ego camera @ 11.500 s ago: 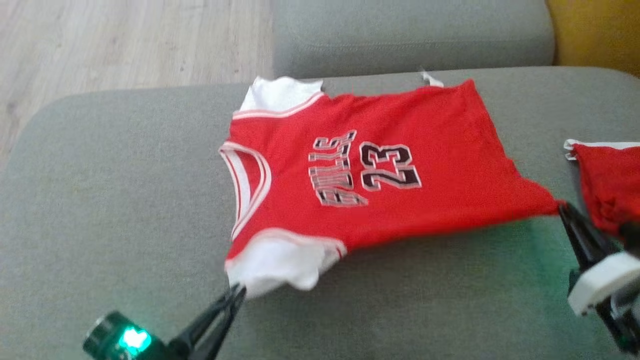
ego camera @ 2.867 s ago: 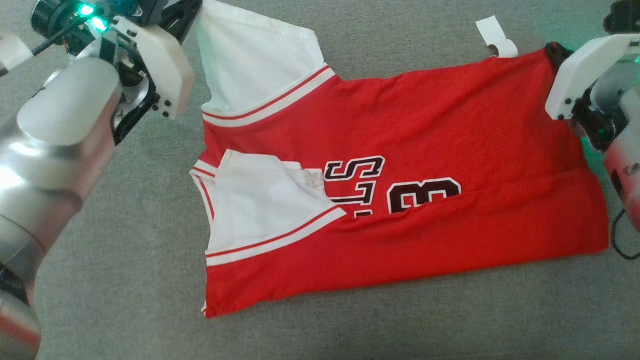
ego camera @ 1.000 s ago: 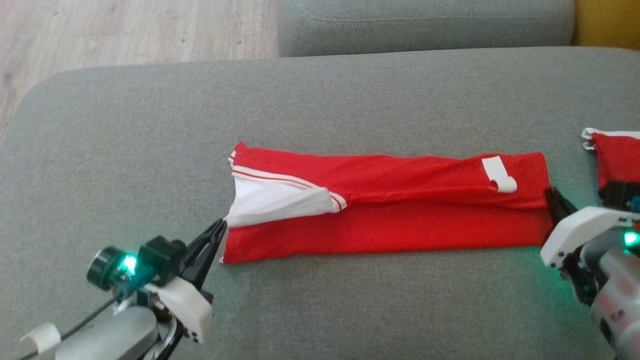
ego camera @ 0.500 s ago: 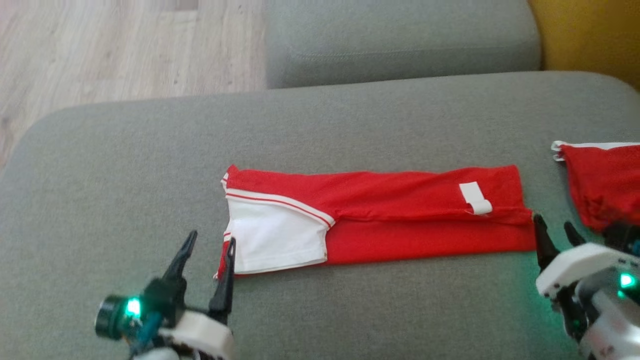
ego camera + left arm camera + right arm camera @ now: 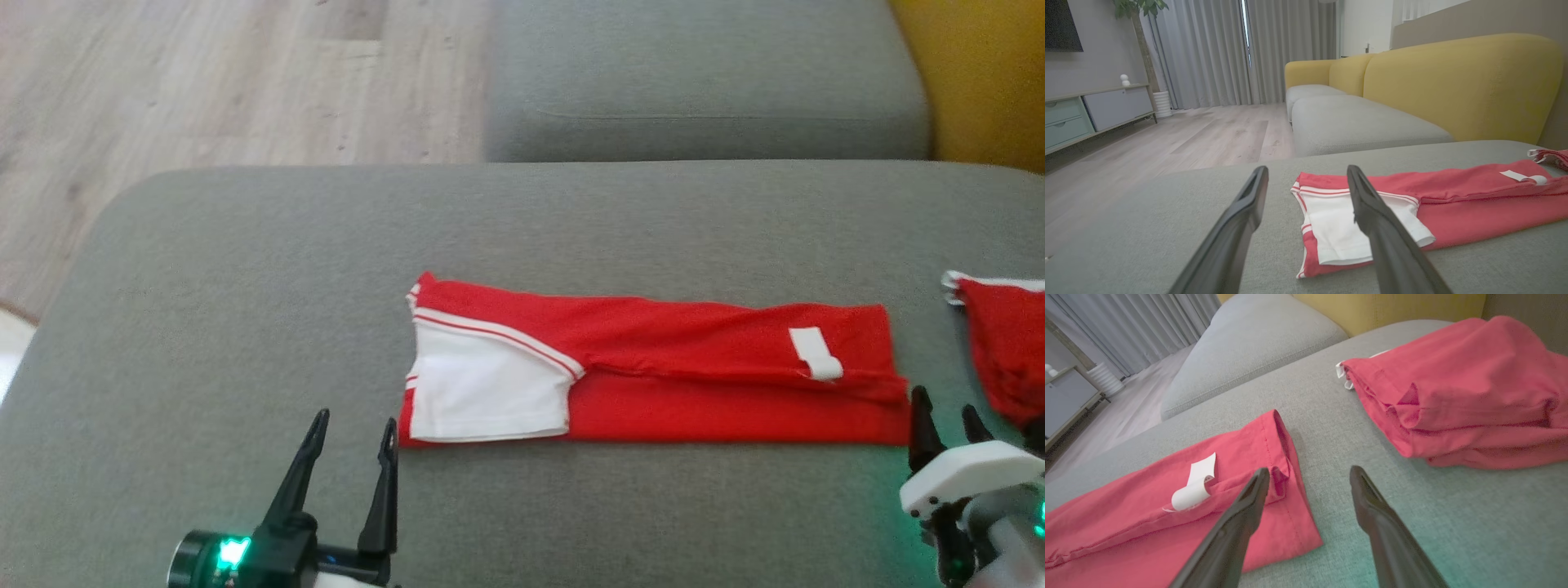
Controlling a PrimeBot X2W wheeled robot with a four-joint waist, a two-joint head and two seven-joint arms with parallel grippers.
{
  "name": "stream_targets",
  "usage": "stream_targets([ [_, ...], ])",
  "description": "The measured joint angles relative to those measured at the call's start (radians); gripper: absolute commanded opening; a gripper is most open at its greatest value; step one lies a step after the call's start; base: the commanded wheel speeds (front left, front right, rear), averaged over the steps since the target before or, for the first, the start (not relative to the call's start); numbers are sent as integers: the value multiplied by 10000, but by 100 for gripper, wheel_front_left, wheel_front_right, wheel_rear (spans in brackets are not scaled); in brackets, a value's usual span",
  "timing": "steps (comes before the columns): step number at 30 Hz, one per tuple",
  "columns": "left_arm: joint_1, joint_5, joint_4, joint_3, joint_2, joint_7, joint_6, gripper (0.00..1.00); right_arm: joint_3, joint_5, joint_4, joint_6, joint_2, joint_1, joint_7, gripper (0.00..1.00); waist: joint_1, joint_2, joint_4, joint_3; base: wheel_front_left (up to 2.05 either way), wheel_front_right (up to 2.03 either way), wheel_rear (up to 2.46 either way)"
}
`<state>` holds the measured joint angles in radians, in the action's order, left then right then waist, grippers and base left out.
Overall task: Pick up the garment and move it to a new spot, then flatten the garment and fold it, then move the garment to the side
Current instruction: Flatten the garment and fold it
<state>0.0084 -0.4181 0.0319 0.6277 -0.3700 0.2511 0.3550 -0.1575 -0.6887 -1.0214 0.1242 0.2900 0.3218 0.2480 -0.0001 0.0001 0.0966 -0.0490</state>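
Garment (image 5: 694, 408) noted as a smooth red knit, folded into a long narrow band lying flat across the middle of the grey cushion (image 5: 245, 286). At its left end we see a white sleeve panel (image 5: 482, 392) edged with thin red and white stripes. Near the right end a small white tag (image 5: 815, 353) curls up off the fold. The cushion fabric is a coarse, matte weave with rounded corners. A second red cloth (image 5: 1008, 351) sits bunched in soft folds at the cushion's right edge, apart from the band. The left gripper (image 5: 355, 418) has its two tapered dark fingers spread apart and holds nothing, just beside the band's near left corner. The right gripper (image 5: 944, 400) is likewise spread and empty at the near right corner. We cannot tell whether its inner finger touches the hem. Beyond the cushion we log a pale wooden floor (image 5: 204, 82), a yellow sofa back (image 5: 1453, 81), grey curtains (image 5: 1208, 49) and a low sideboard (image 5: 1086, 110).
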Motion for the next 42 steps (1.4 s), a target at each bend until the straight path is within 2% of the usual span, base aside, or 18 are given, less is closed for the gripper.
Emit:
stream_targets([
  [10, 278, 1068, -36, -527, 662, 0, -523, 100, 826, 639, -2215, 0, 25, 1204, -48, 100, 1, 0, 1098, 331, 0, 0, 0],
  [15, 609, 1356, -15, -788, 926, 0, -754, 100, 1043, 652, -2681, 0, -12, 1179, -708, 100, 1, 0, 1283, 435, 0, 0, 0],
  [16, 613, 1438, -2, -851, 991, 0, -844, 100, 1106, 648, -2685, 0, -27, 1179, -917, 84, 1, 0, 1279, 427, 0, 0, 0],
  [17, 613, 1438, -2, -851, 991, 0, -844, 100, 1106, 648, -2685, 0, -27, 1179, -917, 34, 1, 0, 1279, 427, 0, 0, 0],
  [18, 614, 1475, 10, -907, 1032, 0, -884, 100, 1133, 639, -2686, 0, -44, 1178, -957, 1, 1, 0, 1258, 417, 0, 0, 0],
  [22, 619, 1569, 84, -1221, 1131, 0, -982, 100, 1204, 570, -2673, 0, -299, 1177, -765, 0, 1, 0, 1081, 345, 0, 0, 0],
  [26, 774, 1714, 144, -1494, 1246, 10, -1095, 100, 1074, 656, -2621, 0, -222, 1156, -449, 0, 1, 0, 843, 214, 0, 0, 0],
  [32, 1128, 1837, 245, -1785, 1298, 10, -1258, 100, 1051, 740, -2284, 0, 742, 1151, -263, 0, 0, 0, 549, -28, 0, 0, 0],
  [34, 1195, 1894, 301, -1810, 1313, 10, -1363, 100, 1020, 711, -1939, 0, 949, 1147, -196, 0, 0, 0, 504, -88, 0, 0, 0],
  [37, 1227, 1908, 355, -1942, 1404, 10, -1453, 100, 828, 477, -1101, 0, 924, 1117, -182, 0, 1, 0, 504, -157, 0, 0, 0],
  [42, 1256, 2015, 504, -2098, 1467, 10, -1628, 100, 150, 40, 997, 0, 337, 1055, -253, 0, 1, 0, 681, -243, 0, 0, 0],
])
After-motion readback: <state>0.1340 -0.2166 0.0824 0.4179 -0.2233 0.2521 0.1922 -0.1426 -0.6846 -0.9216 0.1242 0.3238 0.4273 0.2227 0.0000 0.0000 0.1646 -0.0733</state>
